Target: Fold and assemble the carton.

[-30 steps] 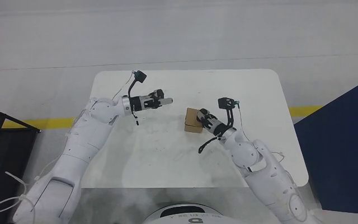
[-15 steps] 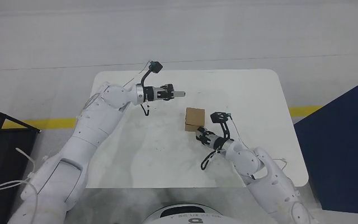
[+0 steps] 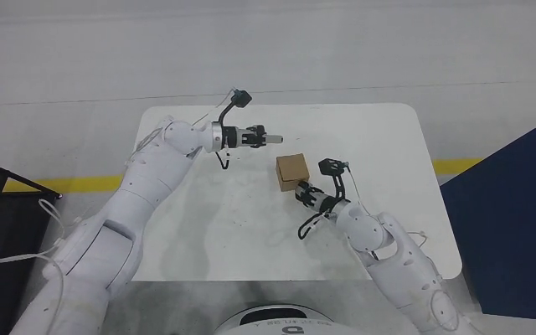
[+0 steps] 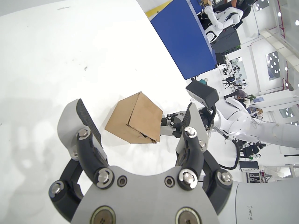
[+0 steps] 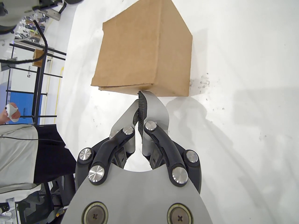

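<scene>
A small brown carton (image 3: 291, 171) stands closed as a cube near the middle of the white table (image 3: 377, 142). My right gripper (image 3: 303, 191) is shut, and its tips (image 5: 141, 95) touch the bottom edge of the carton (image 5: 144, 47) on the near side. My left gripper (image 3: 270, 136) hovers open just beyond the carton's far left corner. In the left wrist view the carton (image 4: 135, 122) sits ahead of the spread fingers (image 4: 80, 115), with the right gripper (image 4: 167, 124) against its right side.
A blue partition (image 3: 502, 209) stands off the table's right side, and a black frame (image 3: 17, 193) off the left. Bare tabletop lies all around the carton, widest toward the near left corner.
My left gripper has swung toward the far side and to the right, closer to the carton. My right gripper drew back from the carton, then came up against its near edge; the carton turned slightly.
</scene>
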{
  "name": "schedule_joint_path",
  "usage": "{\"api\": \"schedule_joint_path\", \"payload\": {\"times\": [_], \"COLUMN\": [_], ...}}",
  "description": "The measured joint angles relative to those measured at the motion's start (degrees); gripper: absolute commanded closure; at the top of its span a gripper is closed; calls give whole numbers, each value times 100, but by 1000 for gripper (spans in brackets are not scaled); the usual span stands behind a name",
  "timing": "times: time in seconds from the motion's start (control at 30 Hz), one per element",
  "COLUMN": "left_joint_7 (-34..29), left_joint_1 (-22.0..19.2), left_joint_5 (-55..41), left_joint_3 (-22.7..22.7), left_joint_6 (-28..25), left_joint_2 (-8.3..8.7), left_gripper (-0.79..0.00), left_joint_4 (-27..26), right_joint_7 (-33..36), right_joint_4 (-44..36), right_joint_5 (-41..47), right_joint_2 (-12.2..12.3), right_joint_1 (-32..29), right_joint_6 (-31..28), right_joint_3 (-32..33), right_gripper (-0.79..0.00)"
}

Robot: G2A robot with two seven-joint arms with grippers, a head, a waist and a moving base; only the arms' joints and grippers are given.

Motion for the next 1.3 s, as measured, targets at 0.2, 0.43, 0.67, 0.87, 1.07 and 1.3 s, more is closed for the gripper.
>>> {"api": "schedule_joint_path", "payload": {"times": [0.2,0.43,0.67,0.87,1.07,1.3], "left_joint_7": [-73,-145,-301,-1107,-1058,210], "left_joint_1": [-124,-262,-383,-325,-380,-574], "left_joint_5": [55,85,-53,-738,-1059,-758], "left_joint_3": [128,451,775,919,947,480], "left_joint_6": [-7,-4,38,-218,-391,-1652], "left_joint_2": [-108,-366,-689,-921,-949,-526], "left_gripper": [-785,-785,-785,-785,-785,-785], "left_joint_4": [213,394,757,868,981,1415], "right_joint_7": [-166,-1424,-2289,-2472,-2760,-3702], "right_joint_4": [-126,-926,-1102,-1217,-1213,-798], "right_joint_5": [139,1238,2201,2335,2267,2035], "right_joint_2": [28,74,61,40,8,-62], "right_joint_1": [-88,-895,-1517,-1762,-1785,-1432], "right_joint_6": [39,-294,-904,-1036,-978,-502], "right_joint_3": [307,1553,2462,2659,2728,2739], "right_gripper": [0,0,0,0,0,-785]}}
